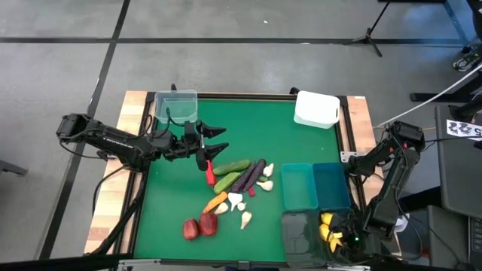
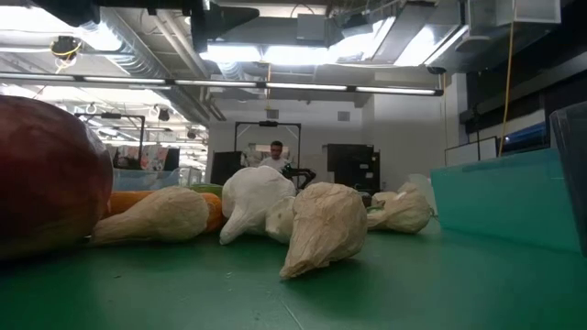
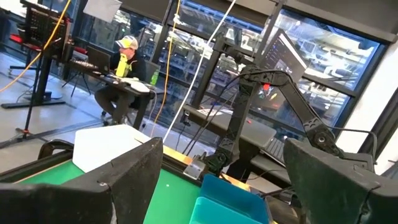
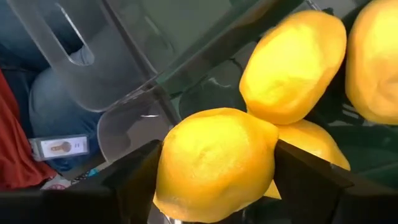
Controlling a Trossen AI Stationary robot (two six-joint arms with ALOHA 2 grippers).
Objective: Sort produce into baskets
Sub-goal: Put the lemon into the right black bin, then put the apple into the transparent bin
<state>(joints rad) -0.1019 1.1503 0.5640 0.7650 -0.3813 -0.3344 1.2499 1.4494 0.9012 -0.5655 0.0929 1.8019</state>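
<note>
I see a green table (image 1: 173,211) with baskets along its edges: a clear one (image 1: 175,105) at the far left, a white one (image 1: 316,108) at the far right, teal ones (image 1: 299,186) and dark ones (image 1: 303,235) on the right; loose produce (image 1: 232,184) lies mid-table; my left gripper (image 1: 218,140) hovers spread above the red pepper (image 1: 208,172); my right gripper (image 4: 214,186) sits in a dark basket, its fingers either side of a lemon (image 4: 214,165) among other lemons; I cannot tell whether it grips.
</note>
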